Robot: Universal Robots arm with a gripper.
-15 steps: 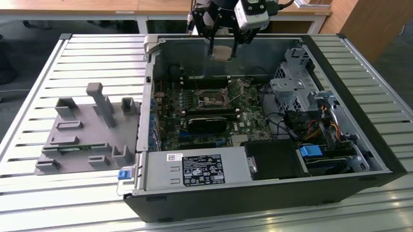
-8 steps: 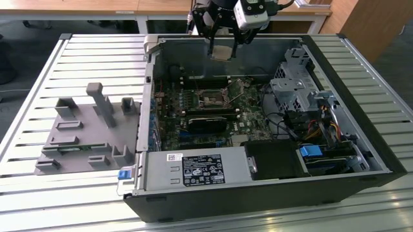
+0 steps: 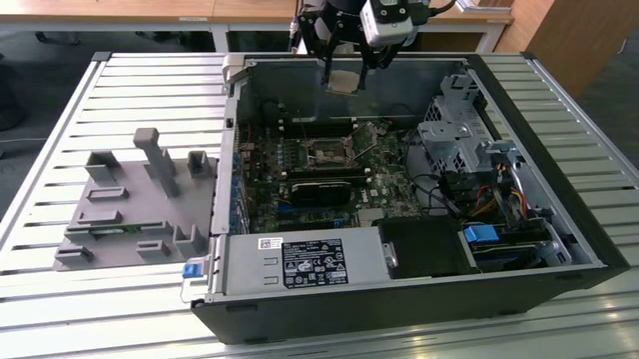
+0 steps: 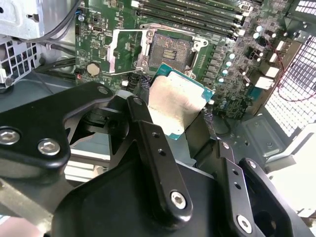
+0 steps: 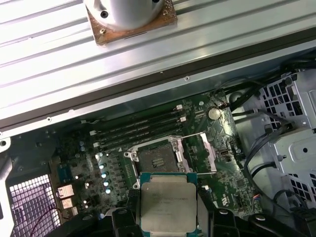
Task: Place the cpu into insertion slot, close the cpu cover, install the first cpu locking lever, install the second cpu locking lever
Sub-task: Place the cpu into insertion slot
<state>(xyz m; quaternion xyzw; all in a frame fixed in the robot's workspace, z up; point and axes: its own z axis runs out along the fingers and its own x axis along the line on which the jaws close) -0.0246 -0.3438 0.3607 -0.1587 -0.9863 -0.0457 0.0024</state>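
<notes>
My gripper (image 3: pixel 346 75) hangs over the back of the open computer case (image 3: pixel 559 224), shut on the cpu (image 3: pixel 345 81). In both wrist views the cpu (image 4: pixel 175 106) (image 5: pixel 168 201) shows as a flat square chip with a silver-grey top and a green rim, pinched at two opposite edges by the black fingers (image 4: pixel 140 94). It is held in the air, apart from the board. The insertion slot (image 3: pixel 328 155) (image 4: pixel 170 52) (image 5: pixel 155 160) lies bare on the green motherboard below. The cpu cover (image 4: pixel 126 49) (image 5: pixel 203 153) is flipped open beside the slot.
A grey moulded fixture (image 3: pixel 130 202) sits on the slatted table at the exterior view's left. Inside the case are the power supply (image 3: pixel 299 262), a metal drive cage (image 3: pixel 454 142) with cables, and memory slots (image 5: pixel 138 131) next to the socket.
</notes>
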